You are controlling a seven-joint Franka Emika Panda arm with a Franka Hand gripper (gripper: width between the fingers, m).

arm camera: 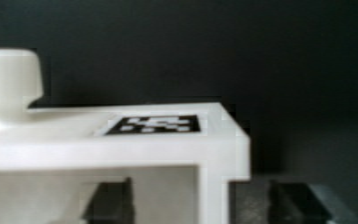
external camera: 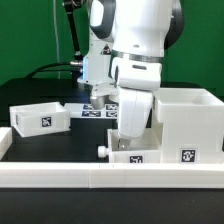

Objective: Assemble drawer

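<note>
A small white tray (external camera: pixel 128 154) with a round knob (external camera: pixel 103 150) stands near the front, just left of the tall boxy case (external camera: pixel 186 122). My gripper (external camera: pixel 125 138) is lowered onto this tray. In the wrist view the tray's plain side wall (arm camera: pixel 158 150) runs between my fingers, and its knob (arm camera: pixel 7 80) stands at one end. One finger (arm camera: pixel 112 205) is inside the tray, the other (arm camera: pixel 297 205) outside. My gripper (arm camera: pixel 204 203) is open, with gaps on both sides of the wall. A second tray (external camera: pixel 40 117) sits at the exterior view's left.
A long low white rail (external camera: pixel 110 178) runs along the front edge. The marker board (external camera: pixel 92 110) lies at the back behind the arm. The table top is black.
</note>
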